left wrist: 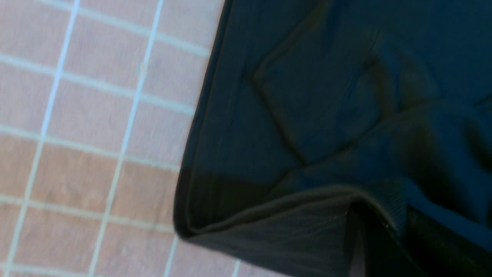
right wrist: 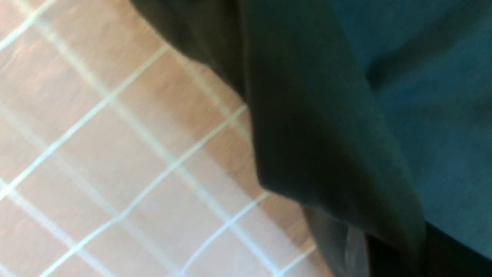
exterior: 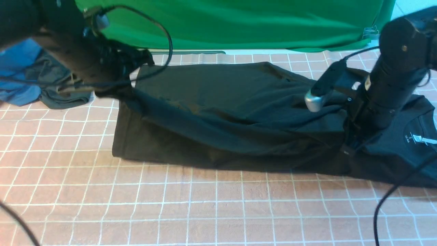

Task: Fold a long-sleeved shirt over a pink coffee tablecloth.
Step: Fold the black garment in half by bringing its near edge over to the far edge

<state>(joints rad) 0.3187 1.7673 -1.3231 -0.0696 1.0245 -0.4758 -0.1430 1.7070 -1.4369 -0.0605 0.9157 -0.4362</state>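
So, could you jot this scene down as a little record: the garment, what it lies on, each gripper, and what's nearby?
garment: black long-sleeved shirt, spread out, part lifted in folds
surface: pink tablecloth with white grid lines
left gripper: shut on the shirt, near one end
right gripper: shut on the shirt, nearer the collar
nearby: bunched blue cloth, green backdrop

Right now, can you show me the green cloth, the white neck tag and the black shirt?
Green backdrop cloth point(exterior: 232, 24): front view, middle of its hanging part.
White neck tag point(exterior: 417, 138): front view, its left end.
Black shirt point(exterior: 211, 82): front view, its body.
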